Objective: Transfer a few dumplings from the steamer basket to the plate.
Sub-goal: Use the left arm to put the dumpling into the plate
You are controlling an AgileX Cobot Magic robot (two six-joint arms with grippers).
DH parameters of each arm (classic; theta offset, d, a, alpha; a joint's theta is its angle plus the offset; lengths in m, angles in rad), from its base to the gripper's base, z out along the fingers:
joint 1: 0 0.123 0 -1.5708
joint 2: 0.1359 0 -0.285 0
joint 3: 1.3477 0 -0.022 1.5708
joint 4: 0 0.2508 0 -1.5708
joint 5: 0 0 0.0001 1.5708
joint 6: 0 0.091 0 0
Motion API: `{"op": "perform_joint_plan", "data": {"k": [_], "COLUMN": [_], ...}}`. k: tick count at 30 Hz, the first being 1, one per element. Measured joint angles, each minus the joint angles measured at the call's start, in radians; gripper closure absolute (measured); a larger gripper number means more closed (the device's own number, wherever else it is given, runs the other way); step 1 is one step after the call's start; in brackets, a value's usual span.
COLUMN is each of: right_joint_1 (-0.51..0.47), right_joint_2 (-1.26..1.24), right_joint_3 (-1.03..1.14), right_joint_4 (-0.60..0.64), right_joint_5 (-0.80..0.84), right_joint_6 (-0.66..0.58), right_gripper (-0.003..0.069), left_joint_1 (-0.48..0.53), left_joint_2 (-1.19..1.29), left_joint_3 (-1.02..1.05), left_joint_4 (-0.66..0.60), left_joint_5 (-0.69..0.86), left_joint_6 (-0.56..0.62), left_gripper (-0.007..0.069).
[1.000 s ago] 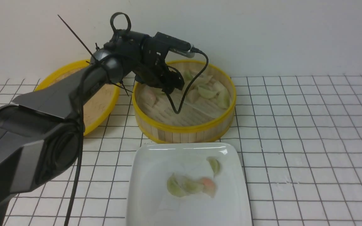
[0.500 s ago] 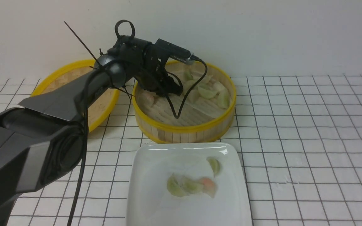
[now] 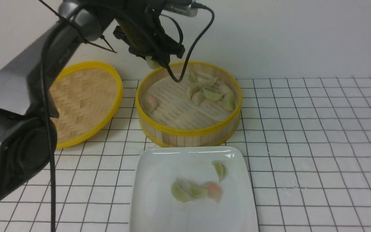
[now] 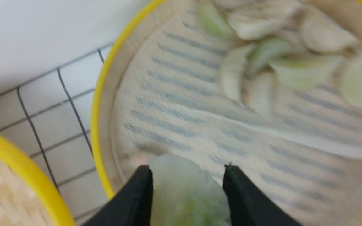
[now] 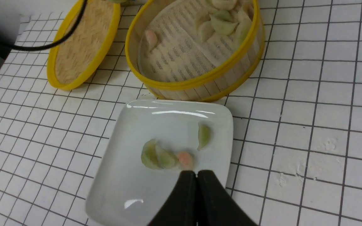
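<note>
My left claw (image 4: pixel 187 171) pinches a pale-green dumpling (image 4: pixel 185 201) across its middle, hanging above the far left rim of the steamer basket (image 3: pixel 188 131). I judge the step in hand to be the carry to the plate (image 3: pixel 153 167). The skin looks soft and slippery, so I want an even squeeze. I clear the near rim before descending, aim for bare plate left of the dumplings (image 3: pixel 195 190) lying there, and release low so nothing bounces onto the bench (image 3: pixel 301 161). My right claw (image 5: pixel 196 175) is pressed together, empty, off to the right.
</note>
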Motion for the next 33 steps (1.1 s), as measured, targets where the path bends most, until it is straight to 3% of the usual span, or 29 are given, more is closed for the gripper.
{"op": "perform_joint_plan", "data": {"k": [5,7,16,24,33], "right_joint_1": [0.000,0.000,0.000,0.000,0.000], "right_joint_2": [0.000,0.000,0.000,0.003,0.149], "right_joint_3": [0.000,0.000,0.000,0.000,-0.094], "right_joint_4": [0.004,0.004,0.004,0.005,0.031], "right_joint_5": [0.001,0.007,0.051,0.050,0.148], "right_joint_6": [0.000,0.000,-0.006,-0.021,-0.077], "right_gripper": [0.0673,0.0673,0.0673,0.0673,0.0672], "left_joint_1": [-0.001,-0.015,-0.131,-0.192,-0.192], "left_joint_2": [-0.122,-0.217,-0.460,-0.367,-0.320], "left_joint_3": [0.050,0.180,0.809,0.955,0.934], "left_joint_4": [-0.132,-0.186,-0.183,-0.151,-0.139], "left_joint_5": [0.017,0.015,0.020,-0.005,-0.007], "left_joint_6": [0.014,0.019,0.033,0.054,0.052], "left_gripper": [0.0372,0.0372,0.0372,0.0365,0.0109]}}
